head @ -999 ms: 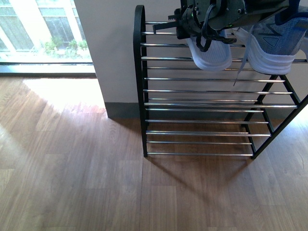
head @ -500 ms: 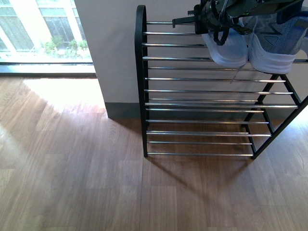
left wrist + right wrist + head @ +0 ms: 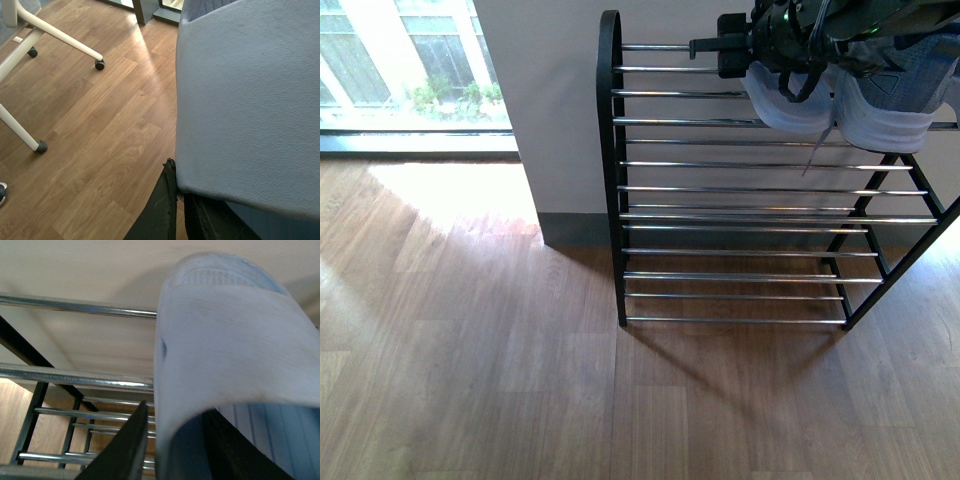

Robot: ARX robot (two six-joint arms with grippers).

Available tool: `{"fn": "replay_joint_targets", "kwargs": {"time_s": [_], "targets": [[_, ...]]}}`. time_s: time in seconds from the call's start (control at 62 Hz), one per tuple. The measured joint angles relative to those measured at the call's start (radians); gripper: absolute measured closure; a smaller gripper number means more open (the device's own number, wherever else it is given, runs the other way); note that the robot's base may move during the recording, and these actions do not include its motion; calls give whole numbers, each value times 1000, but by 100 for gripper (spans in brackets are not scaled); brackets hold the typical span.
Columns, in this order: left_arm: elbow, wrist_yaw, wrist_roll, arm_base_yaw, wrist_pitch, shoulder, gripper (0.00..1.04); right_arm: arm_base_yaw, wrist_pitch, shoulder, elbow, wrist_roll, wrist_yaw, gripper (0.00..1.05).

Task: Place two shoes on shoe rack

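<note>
**Inspector:** At the rack's upper right corner, what step is in hand?

**Operator:** Placement. Front view shows only my right arm up by the top tiers of the shoe rack (image 3: 740, 190), at a pale shoe. My left end effector (image 3: 175, 200) is clamped on a grey shoe away from the rack; my right end effector (image 3: 170, 440) is opening at the right slide (image 3: 885, 105). The right slide's sole sits at about the level of the second or third chrome rod; whether it bears on the rods I cannot tell.

**Inspector:** Condition of the goods?

**Operator:** In the right wrist view the right slide is pale blue rubber with a broad textured strap, open at the toe, the jaws opening either side of its edge. The left wrist view shows a plain matte, finely pebbled surface. A thin cord (image 3: 817, 150) hangs below the shoes.

**Inspector:** Next move?

**Operator:** My judgement: close on the right slide again to adjust it, with the left shoe still to be brought to the rack. Risk is a shoe tipping between rods. Lower tiers stand bare.
</note>
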Motion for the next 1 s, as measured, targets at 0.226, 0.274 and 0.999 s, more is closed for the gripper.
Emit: {"fn": "replay_joint_targets", "kwargs": {"time_s": [0.226,0.274,0.999], "targets": [[0,0,0,0,0,0,103,24,6,-197,-175,8,-2,20],[0,0,0,0,0,0,103,27,6,-224,-187,10,-1,11],[0,0,0,0,0,0,103,-174,944,-837,-1300,-67,-132,103]]}}
